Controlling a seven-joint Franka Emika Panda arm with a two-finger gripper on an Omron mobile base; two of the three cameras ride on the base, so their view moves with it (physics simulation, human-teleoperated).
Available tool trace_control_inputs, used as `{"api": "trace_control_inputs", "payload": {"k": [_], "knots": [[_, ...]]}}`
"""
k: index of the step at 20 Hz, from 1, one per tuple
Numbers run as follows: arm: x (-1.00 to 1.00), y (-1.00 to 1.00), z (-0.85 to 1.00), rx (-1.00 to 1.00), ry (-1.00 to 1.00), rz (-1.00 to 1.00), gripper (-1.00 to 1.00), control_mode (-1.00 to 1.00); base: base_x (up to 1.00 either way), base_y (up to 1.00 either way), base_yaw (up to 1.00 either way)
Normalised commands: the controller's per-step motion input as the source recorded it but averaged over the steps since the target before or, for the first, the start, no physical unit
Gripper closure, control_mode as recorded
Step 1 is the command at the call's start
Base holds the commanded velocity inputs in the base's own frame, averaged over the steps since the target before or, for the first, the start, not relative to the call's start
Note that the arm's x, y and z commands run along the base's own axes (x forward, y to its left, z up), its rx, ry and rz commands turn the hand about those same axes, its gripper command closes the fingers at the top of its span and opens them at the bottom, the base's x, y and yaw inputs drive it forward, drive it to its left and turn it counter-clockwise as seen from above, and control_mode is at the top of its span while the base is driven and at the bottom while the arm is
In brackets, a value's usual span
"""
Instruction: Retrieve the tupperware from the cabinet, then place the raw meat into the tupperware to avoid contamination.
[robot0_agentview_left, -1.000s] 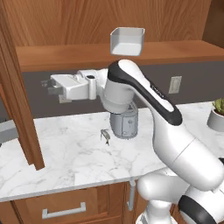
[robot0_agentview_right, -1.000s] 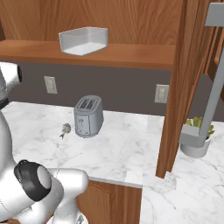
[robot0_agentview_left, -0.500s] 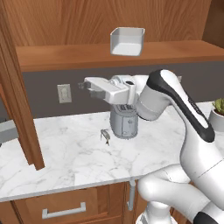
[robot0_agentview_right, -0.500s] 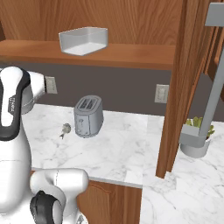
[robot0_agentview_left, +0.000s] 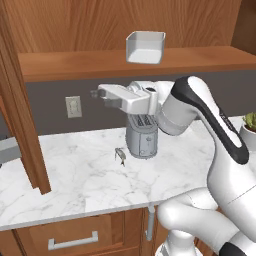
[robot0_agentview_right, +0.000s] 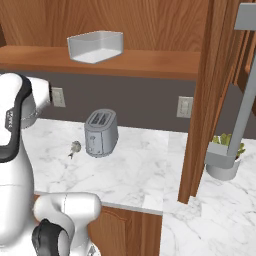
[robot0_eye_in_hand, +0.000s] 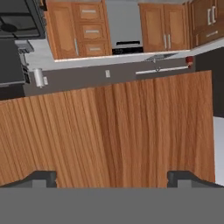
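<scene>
Neither step looks done: the cabinet (robot0_agentview_left: 20, 115) stands open and the tupperware (robot0_agentview_left: 145, 47) sits on its shelf near the front edge, while the raw meat (robot0_agentview_left: 120, 155) lies on the worktop (robot0_agentview_left: 75, 175) just beside the toaster (robot0_agentview_left: 142, 137), towards the back edge, and the gripper (robot0_agentview_left: 95, 94), level with the wall under the shelf, carries nothing. The left base view shows hand and meat together. The right base view shows the far open door (robot0_agentview_right: 210, 95), and the hand view shows the fingertips (robot0_eye_in_hand: 41, 177) set wide apart before a wooden door panel (robot0_eye_in_hand: 109, 131).
</scene>
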Motion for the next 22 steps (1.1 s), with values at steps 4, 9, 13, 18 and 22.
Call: {"api": "trace_control_inputs", "payload": {"k": [4,9,13,18,22], "knots": [[0.02,-0.16,0.06,-0.16,0.00,-0.05,-1.00,-1.00,0.00,0.00,0.00],[0.07,-0.26,-0.08,-0.44,-0.03,-0.01,-1.00,-1.00,0.00,0.00,0.00],[0.02,-0.25,-0.15,-0.50,-0.06,0.03,-1.00,-1.00,0.00,0.00,0.00],[0.00,-0.27,-0.23,-0.50,-0.09,0.02,-1.00,-1.00,0.00,0.00,0.00],[-0.03,-0.26,-0.21,-0.50,-0.11,0.00,-1.00,-1.00,0.00,0.00,0.00]]}}
